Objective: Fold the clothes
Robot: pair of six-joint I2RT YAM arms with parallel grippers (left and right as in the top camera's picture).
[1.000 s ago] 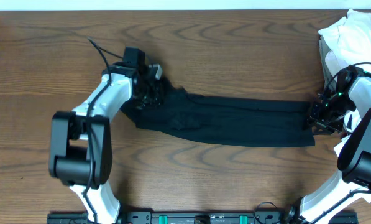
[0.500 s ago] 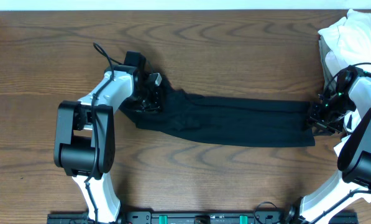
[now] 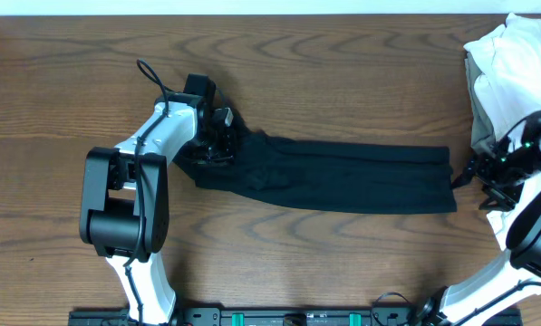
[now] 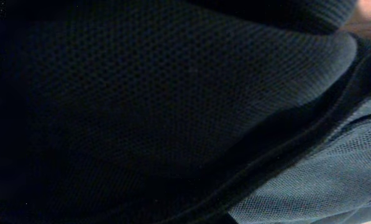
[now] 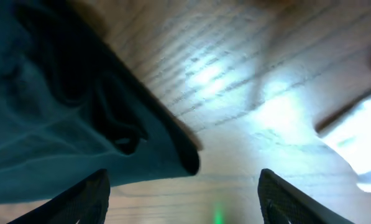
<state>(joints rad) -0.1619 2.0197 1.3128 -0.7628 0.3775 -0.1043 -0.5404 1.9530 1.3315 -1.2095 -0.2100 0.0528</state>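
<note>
The clothes (image 3: 342, 177) are a black T-shirt lying as a long narrow strip across the middle of the table. My left gripper (image 3: 217, 138) sits on the bunched left end and is shut on it. In the left wrist view black mesh fabric (image 4: 160, 106) fills the frame and hides the fingers. My right gripper (image 3: 477, 172) hovers just off the strip's right end, open. In the right wrist view its fingertips (image 5: 89, 199) stand wide apart with bare wood between them. The shirt's corner (image 5: 79, 124) lies ahead to the left, untouched.
A pile of white garments (image 3: 510, 54) sits at the table's back right corner, close behind my right arm. More white cloth (image 3: 498, 217) lies beside that arm. The table (image 3: 342, 72) is dark wood.
My right gripper has opened, let go of the shirt's right end and drawn back to the right. The left gripper has stayed shut on the left end, hardly moving.
</note>
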